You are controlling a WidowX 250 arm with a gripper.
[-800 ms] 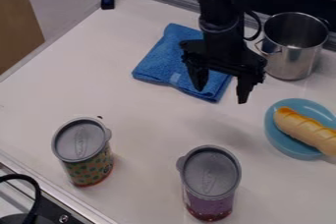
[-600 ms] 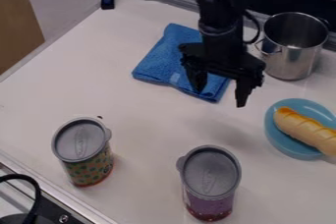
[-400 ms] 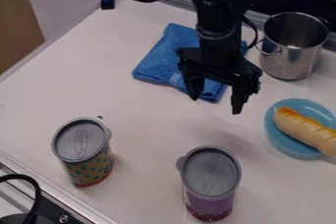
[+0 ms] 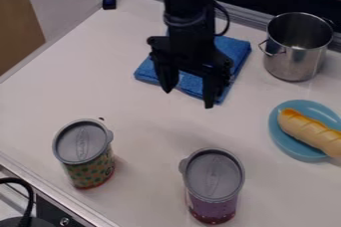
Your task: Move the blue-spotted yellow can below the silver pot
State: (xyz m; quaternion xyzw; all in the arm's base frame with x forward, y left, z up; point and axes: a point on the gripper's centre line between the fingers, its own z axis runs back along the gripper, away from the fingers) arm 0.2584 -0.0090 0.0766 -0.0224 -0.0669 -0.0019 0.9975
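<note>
Hanging above the blue towel (image 4: 234, 48), the black gripper (image 4: 188, 98) points its two fingers down toward the work surface, slightly right of and above the middle of the camera view. The fingers stand well apart, with towel and white surface visible through the gap; the end effector is open and empty. The arm (image 4: 190, 7) enters from the top edge and covers part of the towel. The spotted yellow can (image 4: 92, 172) stands upright on the white table (image 4: 86, 81) at the lower left of the view, well apart from the gripper. Its body carries green-blue spots above a reddish base band, and a grey lid (image 4: 81, 142) covers its top, with a tab projecting at the right side of the rim. The silver pot (image 4: 293, 64) stands upright and open at the upper right, well apart from the can, with one wire handle (image 4: 269, 50) on its left side. A purple can (image 4: 213, 207) with a grey lid stands at the lower middle, to the right of the spotted yellow can and apart from it. Below the pot in the view, near the right edge, a blue plate (image 4: 283, 141) holds a bread loaf (image 4: 309, 132) that lies at a slant from upper left to lower right.
</note>
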